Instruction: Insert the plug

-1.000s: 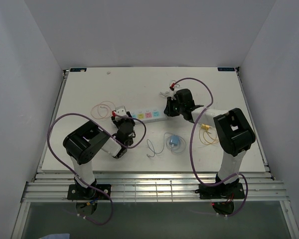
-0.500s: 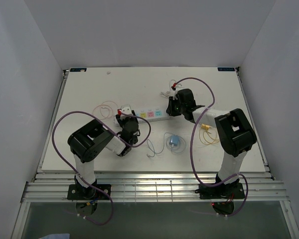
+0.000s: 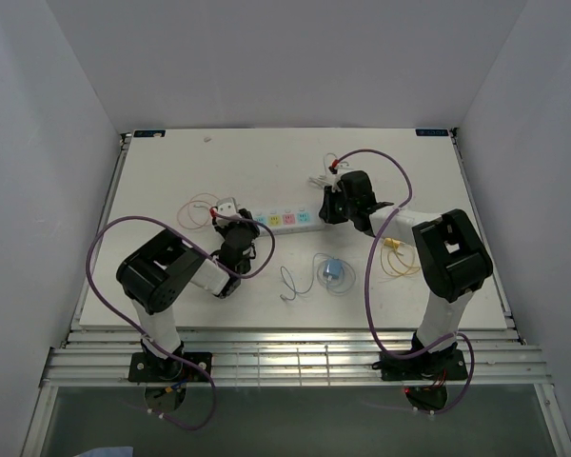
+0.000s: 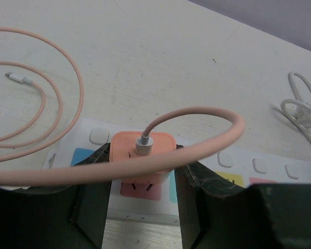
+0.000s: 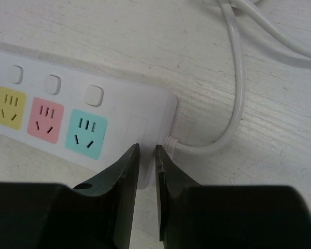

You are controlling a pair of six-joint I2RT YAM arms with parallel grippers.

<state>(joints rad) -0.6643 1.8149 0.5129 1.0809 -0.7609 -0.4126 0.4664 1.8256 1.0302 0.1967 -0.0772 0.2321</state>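
A white power strip (image 3: pixel 285 219) with coloured sockets lies across the middle of the table. My left gripper (image 4: pixel 142 162) is shut on a salmon-pink plug adapter (image 4: pixel 142 148), which has a pink cable (image 4: pixel 197 116) plugged into its top. The adapter sits over the strip's pink socket (image 4: pixel 140 191), near the strip's left end (image 4: pixel 59 150); its prongs are hidden. In the top view that gripper (image 3: pixel 234 230) is at the strip's left part. My right gripper (image 5: pixel 147 155) is shut, its tips resting on the strip's cord end (image 5: pixel 140 111), and also shows in the top view (image 3: pixel 329 206).
The strip's white cord (image 5: pixel 238 93) curves away to a bundle behind (image 3: pixel 319 178). The pink cable's loops (image 3: pixel 198 208) lie left of the strip. A blue square item with a thin cable (image 3: pixel 331 271) and a yellow cable (image 3: pixel 397 255) lie nearer the arms.
My left gripper has moved only slightly at the strip's left part, still holding the plug. The strip shifted slightly. My right gripper stayed at the strip's right end.
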